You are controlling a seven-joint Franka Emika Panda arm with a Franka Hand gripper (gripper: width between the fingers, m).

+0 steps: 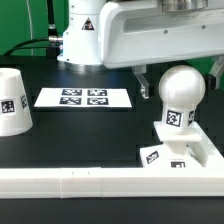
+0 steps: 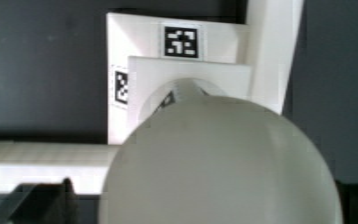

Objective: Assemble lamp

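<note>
1. At the exterior view's left, the shade [image 1: 12,100] stands on its wide end on the black surface [image 1: 85,135]. Its narrow end is up, so its axis is vertical. One tag faces the camera. It is partly cut by the picture edge and well apart from the hand.

2. Right of the shade and farther back, the marker board [image 1: 83,97] lies flat.

3. A long white rail [image 1: 90,180] runs across the near side, left to right.

4. At the exterior view's right, the hand [image 2: 197,205] hangs from above over the bulb [image 1: 182,90].
   - It is spread wide and grips nothing.
   - In the exterior view, one of its fingers [image 1: 144,84] hangs left of the bulb's head with a clear gap.
   - The wrist view shows a dark fingertip at either side of the head, neither seen touching it.

5. The bulb stands upright with its long axis vertical, or nearly so. Its round head is up and its tagged neck is down, on the raised block of the base [image 1: 200,150].

6. The base rests on the surface just behind the rail, with tags showing on its near side.
</note>
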